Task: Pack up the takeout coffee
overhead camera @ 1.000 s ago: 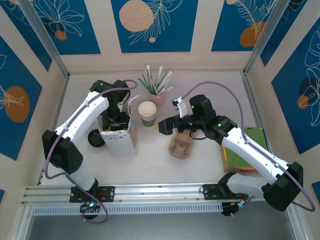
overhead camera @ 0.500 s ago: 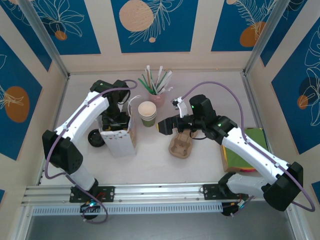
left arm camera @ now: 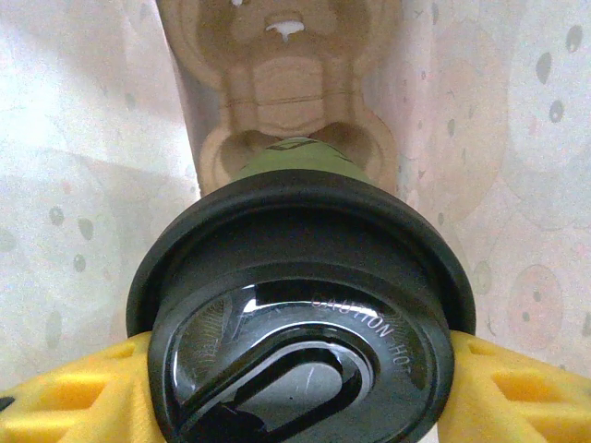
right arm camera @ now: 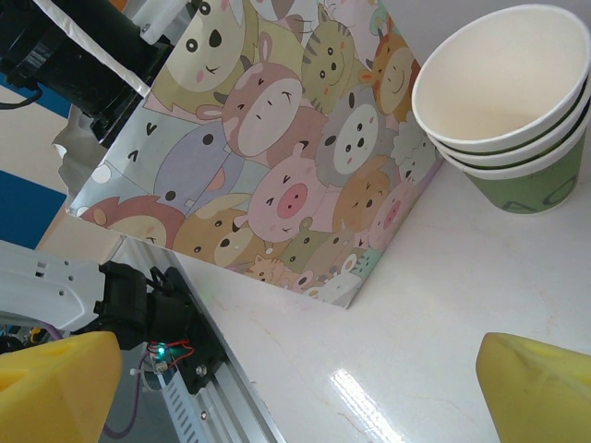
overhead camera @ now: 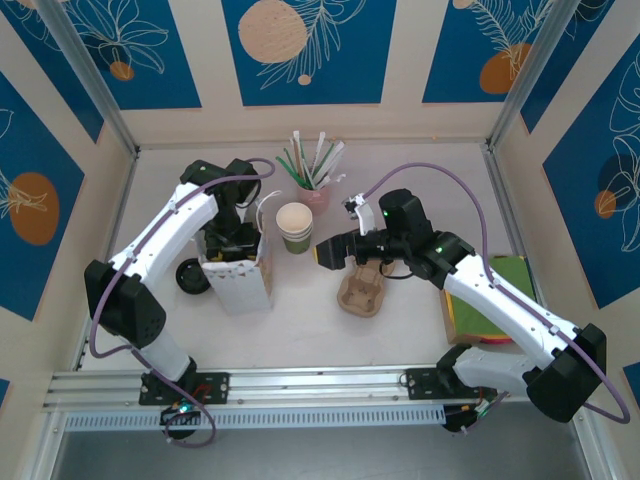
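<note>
Nothing has changed in the last second. In the top view both arms sit exactly where they were, and neither set of fingers has widened or narrowed. You are in a pause, not a motion: the packing step is poised but not finished.

The left fingers (left arm camera: 55, 406) are clamped on the takeout coffee (left arm camera: 295, 268), one yellow pad on each side of its black lid (left arm camera: 305, 369). The cup is down inside the bag (overhead camera: 240, 280), directly over a pulp tray (left arm camera: 286, 92) that lies on the bag's floor. Its green body points at one of the tray's sockets. You cannot tell from here whether the base is already seated or hangs just above it. My judgement is that the coffee counts as packed only once it stands in that socket and you let go, so check for contact before you release.

The right fingers (right arm camera: 55, 388) stand wide apart and hold nothing. They hover over the surface (overhead camera: 300, 325) just beside the bag, facing its printed side.

The count:
- One lidded coffee.
- One bag.
- Two pulp trays: the one in the bag and a second pulp tray (overhead camera: 362, 290) on the surface below the right arm.
- One stack of lidless cups (right arm camera: 508, 101), three deep by the rims.
- One pink cup of straws (overhead camera: 316, 195), the straws too bunched to count.
- One pile of green and yellow sheets (overhead camera: 515, 270) by the right arm, too overlapped to count.
</note>
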Available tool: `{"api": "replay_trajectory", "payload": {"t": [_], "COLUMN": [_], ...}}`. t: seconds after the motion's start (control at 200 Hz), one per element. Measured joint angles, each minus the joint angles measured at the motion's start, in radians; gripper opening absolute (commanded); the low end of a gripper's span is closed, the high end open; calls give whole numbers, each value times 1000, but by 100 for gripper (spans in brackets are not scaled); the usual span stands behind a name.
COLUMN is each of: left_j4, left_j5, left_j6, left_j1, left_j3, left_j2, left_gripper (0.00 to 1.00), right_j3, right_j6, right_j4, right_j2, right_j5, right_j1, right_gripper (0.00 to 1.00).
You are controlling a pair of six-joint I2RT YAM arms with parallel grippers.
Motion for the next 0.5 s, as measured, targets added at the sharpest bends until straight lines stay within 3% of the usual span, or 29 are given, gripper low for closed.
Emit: {"api": "replay_trajectory", "payload": {"t": [0.5], "left_j4": [0], "left_j5": [4], "left_j6": [0], "left_j1": [0], "left_j3": [0], "left_j2": [0], "left_gripper": [56], "right_j3": [0], "right_j6": [0], "right_j4": [0], "right_j2": [8], "right_j5": [0], "right_j1": [-3], "right_gripper": [99]}}
